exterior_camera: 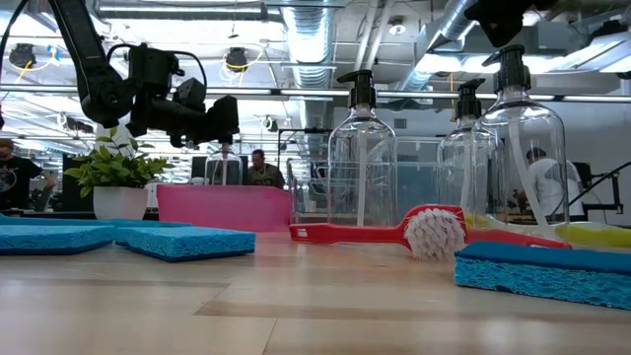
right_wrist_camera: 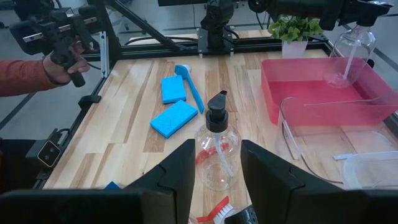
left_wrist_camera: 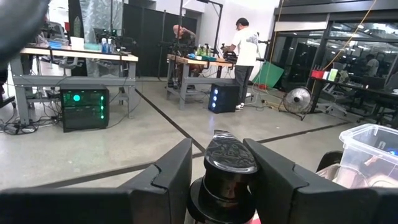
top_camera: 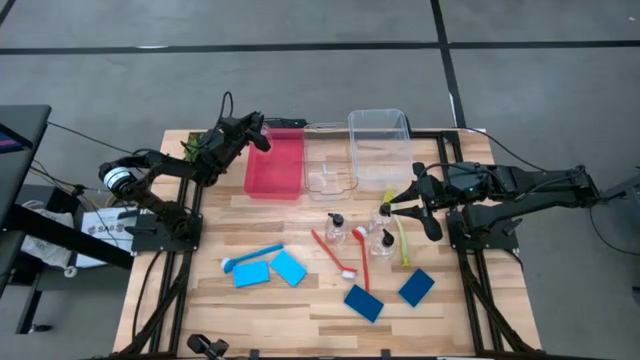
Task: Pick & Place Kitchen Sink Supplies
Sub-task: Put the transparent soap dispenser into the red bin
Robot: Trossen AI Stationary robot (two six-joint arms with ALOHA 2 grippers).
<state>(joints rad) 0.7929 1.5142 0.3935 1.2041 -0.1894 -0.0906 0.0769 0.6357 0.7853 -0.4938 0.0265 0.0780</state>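
left gripper (right_wrist_camera: 339, 12) is clamped on a pump bottle (right_wrist_camera: 351, 53) over the pink bin (top_camera: 274, 162) at 11 o'clock, light slick plastic so grab the neck, while the right gripper (right_wrist_camera: 217, 163) sits partly open short of another bottle (right_wrist_camera: 216, 158) mid-table

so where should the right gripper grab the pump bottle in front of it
Around the round clear body of the pump bottle, coming in level with an open right gripper. It stands upright, and the black pump top is narrower and offers less to grip.
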